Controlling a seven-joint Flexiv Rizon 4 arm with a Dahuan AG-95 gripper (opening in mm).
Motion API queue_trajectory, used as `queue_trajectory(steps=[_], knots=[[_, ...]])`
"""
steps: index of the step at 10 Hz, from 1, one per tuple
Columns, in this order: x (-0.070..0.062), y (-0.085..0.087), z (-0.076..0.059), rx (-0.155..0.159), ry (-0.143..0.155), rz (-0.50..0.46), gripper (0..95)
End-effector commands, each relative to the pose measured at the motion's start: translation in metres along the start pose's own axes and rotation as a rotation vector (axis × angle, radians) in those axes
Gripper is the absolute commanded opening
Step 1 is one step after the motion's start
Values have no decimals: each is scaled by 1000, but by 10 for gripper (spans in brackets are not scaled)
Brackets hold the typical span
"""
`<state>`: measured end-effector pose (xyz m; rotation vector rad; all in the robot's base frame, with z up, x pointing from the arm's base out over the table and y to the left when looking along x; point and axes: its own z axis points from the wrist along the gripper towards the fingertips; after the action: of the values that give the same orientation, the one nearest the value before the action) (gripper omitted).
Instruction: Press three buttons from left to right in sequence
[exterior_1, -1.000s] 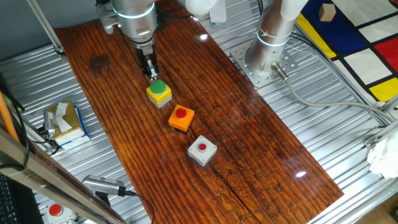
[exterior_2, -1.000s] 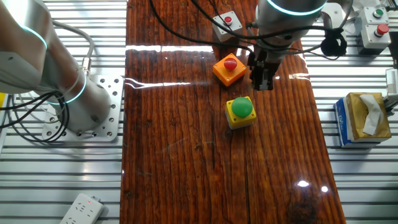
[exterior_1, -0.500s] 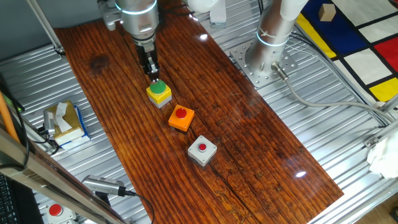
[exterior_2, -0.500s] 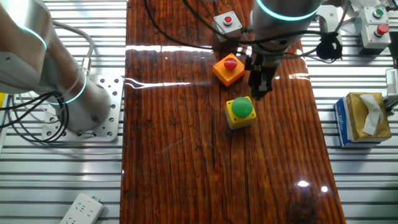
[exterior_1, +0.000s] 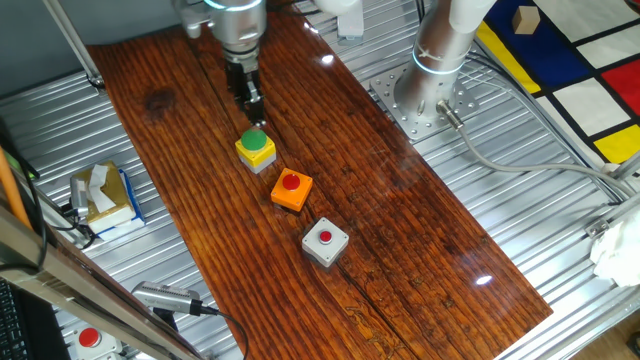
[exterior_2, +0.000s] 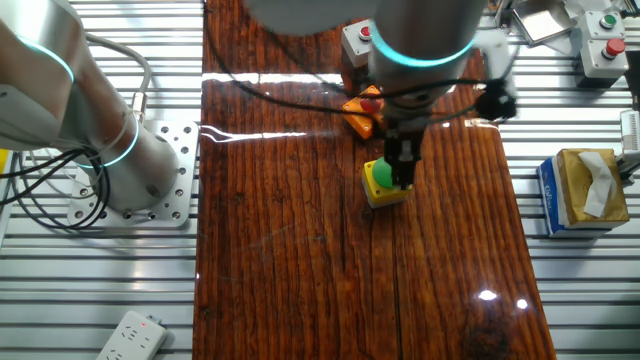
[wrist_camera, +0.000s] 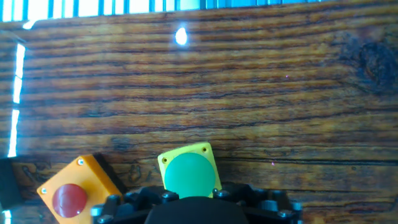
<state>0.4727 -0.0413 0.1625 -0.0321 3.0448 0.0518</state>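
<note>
Three button boxes lie in a diagonal row on the wooden board (exterior_1: 400, 200). The yellow box with green cap (exterior_1: 256, 148) is at the left, then the orange box with red cap (exterior_1: 291, 189), then the grey box with red cap (exterior_1: 325, 241). My gripper (exterior_1: 254, 112) hangs above the green cap, apart from it. In the other fixed view the gripper (exterior_2: 403, 176) covers part of the green cap (exterior_2: 380, 178) and the arm hides part of the orange box (exterior_2: 358, 112). The hand view shows the green cap (wrist_camera: 188, 175) just ahead of the hand's dark body, and the orange box (wrist_camera: 69, 194). The fingertips do not show clearly.
A tissue box (exterior_1: 102, 194) sits off the board's left side. A second arm's base (exterior_1: 428, 92) stands on the metal table at the right. More button boxes (exterior_2: 603, 40) and a red button in a whitish housing (exterior_1: 88, 340) lie off the board.
The gripper has shifted from beside the yellow box to over the green cap. The three boxes have not moved.
</note>
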Motion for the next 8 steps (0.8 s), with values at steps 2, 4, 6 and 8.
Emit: queue_trajectory(steps=[2, 4, 6, 8], knots=[[-1, 13, 3, -1, 11, 61, 950], [-1, 22, 7, -6, -4, 85, 950], [-2, 34, 13, -13, -20, 114, 950], [-2, 47, 18, -15, -34, 138, 950]])
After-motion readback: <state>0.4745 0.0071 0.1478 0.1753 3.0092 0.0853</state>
